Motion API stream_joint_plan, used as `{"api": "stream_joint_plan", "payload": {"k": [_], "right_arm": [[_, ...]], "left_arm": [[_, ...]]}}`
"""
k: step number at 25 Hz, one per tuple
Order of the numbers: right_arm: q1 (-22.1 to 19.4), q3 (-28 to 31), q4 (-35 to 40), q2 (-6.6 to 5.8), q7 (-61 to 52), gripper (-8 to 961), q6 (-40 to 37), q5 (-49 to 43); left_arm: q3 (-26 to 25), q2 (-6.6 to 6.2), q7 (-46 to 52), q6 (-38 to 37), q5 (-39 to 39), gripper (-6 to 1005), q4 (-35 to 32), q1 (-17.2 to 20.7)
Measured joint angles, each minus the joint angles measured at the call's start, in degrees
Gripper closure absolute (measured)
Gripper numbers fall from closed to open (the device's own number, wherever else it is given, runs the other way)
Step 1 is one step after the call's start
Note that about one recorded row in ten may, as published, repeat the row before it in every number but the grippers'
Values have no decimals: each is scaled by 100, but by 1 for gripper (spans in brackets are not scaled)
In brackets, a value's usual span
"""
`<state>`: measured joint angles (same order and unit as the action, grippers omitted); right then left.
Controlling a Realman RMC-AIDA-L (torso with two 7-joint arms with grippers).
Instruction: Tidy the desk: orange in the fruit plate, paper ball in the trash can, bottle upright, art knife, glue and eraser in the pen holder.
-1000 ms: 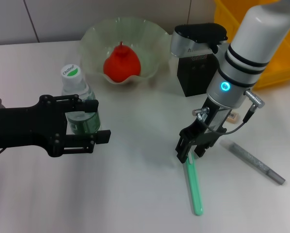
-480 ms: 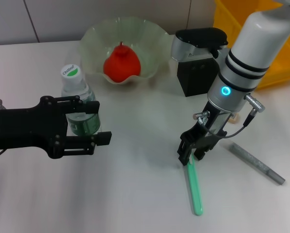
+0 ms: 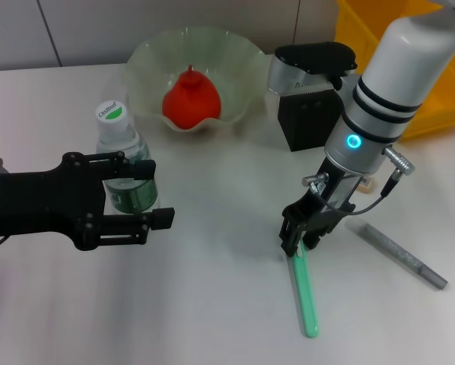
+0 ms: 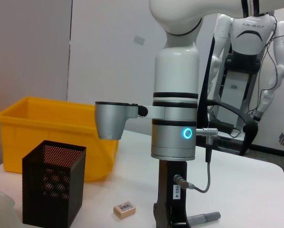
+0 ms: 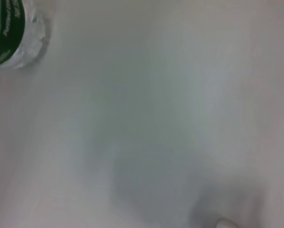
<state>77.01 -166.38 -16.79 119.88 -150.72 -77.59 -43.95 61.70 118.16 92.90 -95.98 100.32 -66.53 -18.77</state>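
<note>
Right tool [image 3: 299, 236] sits low over the green art knife [image 3: 307, 293] (grip unclear); left tool [image 3: 128, 199] gapes in front of the upright bottle [image 3: 123, 169].

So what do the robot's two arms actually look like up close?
The right arm is glossy white with black rings, a silver-grey joint and a glowing cyan ring light; thin black cables loop near its small black tool. The left arm's tool is flat matte black metal, an open frame with visible screws.

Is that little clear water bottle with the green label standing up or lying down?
Standing upright. The clear plastic bottle shows its white cap on top, label below, behind the fingers of the left pincer.
</note>
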Motion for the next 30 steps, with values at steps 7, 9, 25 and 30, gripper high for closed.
{"api": "stream_joint_plan", "payload": {"k": [7,9,25,30], "right_arm": [[7,0,0,0,0,586,10,0],[8,0,0,0,2,603,10,0],[33,0,0,0,68,758,17,1],[33,0,0,0,84,820,17,4]], "left_arm": [[-11,-4,-4,0,1,248,0,4],[-31,-4,-5,0,4,248,0,5],[-53,-4,-10,0,3,250,16,40],[-61,-4,-10,0,-4,250,32,40]]}}
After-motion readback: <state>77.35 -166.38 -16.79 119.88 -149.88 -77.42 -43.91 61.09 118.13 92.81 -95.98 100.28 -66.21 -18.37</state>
